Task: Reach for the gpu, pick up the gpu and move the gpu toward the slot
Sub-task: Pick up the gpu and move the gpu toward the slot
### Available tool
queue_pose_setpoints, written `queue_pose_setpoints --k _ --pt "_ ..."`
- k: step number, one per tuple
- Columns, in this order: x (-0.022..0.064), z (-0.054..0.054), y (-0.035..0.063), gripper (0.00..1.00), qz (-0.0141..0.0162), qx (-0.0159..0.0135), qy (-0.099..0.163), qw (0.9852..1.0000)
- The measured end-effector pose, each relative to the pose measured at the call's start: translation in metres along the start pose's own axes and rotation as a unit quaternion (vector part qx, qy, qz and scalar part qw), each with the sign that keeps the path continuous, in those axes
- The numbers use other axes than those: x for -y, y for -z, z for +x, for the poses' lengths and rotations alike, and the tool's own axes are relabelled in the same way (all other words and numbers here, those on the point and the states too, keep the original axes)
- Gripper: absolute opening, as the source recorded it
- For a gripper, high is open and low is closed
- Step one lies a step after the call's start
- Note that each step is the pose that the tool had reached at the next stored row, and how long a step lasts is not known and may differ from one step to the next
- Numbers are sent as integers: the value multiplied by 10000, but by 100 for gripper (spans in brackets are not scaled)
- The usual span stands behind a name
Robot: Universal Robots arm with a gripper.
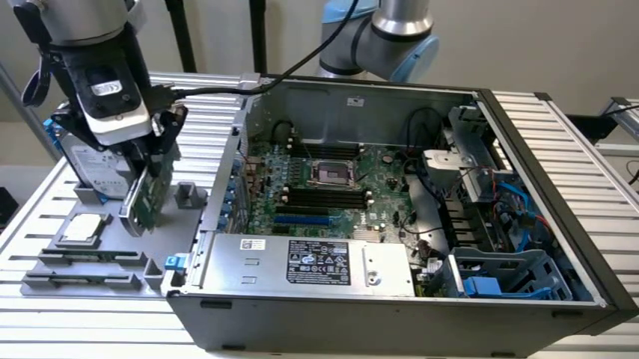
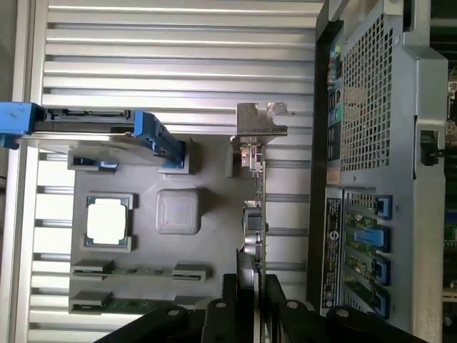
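While the gripper is pinching the gpu edge-on over the grey tray, the card's long axis is running straight out from the jaws to its silver bracket, the open case lying just beside it

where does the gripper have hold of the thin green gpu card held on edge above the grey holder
On its upper long edge, from straight above, pinching the two flat faces. The thin green gpu card is held on edge in the gripper above the grey holder, silver metal bracket at one end, so that edge looks the freest.
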State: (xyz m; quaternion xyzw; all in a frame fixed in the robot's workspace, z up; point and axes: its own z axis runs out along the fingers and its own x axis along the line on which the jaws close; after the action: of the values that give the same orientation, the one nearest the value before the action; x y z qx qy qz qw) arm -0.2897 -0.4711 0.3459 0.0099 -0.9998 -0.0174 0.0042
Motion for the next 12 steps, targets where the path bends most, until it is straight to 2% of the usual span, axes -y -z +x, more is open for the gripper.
queue_pose_setpoints --k 5,12 --pt "-6 -86 228 26 0 0 0 10000" --pt "-8 -372 550 26 -11 0 0 10000"
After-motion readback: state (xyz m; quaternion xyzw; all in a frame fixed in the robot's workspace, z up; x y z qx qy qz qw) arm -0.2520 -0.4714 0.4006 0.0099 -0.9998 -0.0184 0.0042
